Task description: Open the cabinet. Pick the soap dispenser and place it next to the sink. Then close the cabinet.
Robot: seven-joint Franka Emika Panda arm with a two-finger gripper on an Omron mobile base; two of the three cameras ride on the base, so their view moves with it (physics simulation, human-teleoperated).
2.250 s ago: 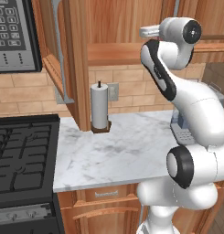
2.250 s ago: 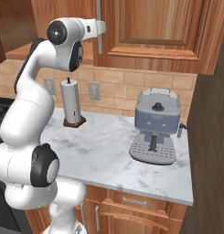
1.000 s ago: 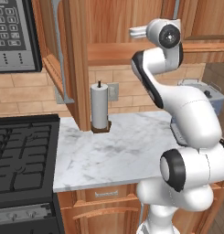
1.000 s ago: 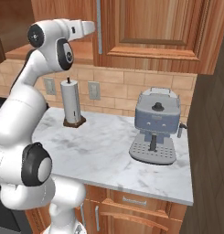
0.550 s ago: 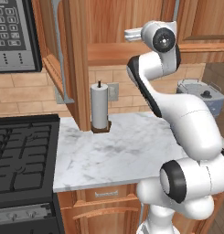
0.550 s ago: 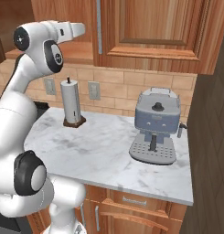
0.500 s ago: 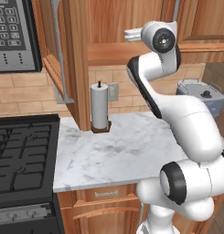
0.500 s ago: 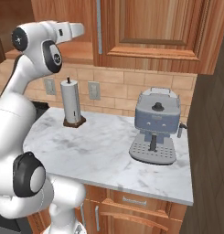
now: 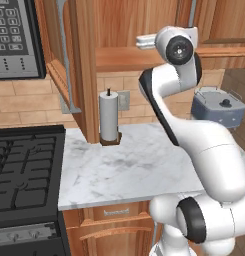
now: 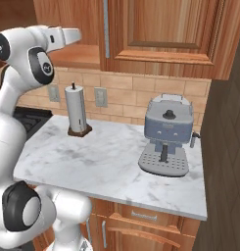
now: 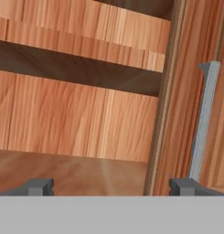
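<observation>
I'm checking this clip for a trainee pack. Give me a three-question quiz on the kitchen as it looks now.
1. True or false: the left door of the cabinet is open.
2. What stands to the right of the paper towel roll on the counter: A toaster, B coffee machine, C kettle?
3. Are the jaws of the gripper open or shut?

Key: 1 true. 2 B. 3 open, with nothing between them.

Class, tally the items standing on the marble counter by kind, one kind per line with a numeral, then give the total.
Paper towel roll: 1
Coffee machine: 1
Total on the counter: 2
</observation>
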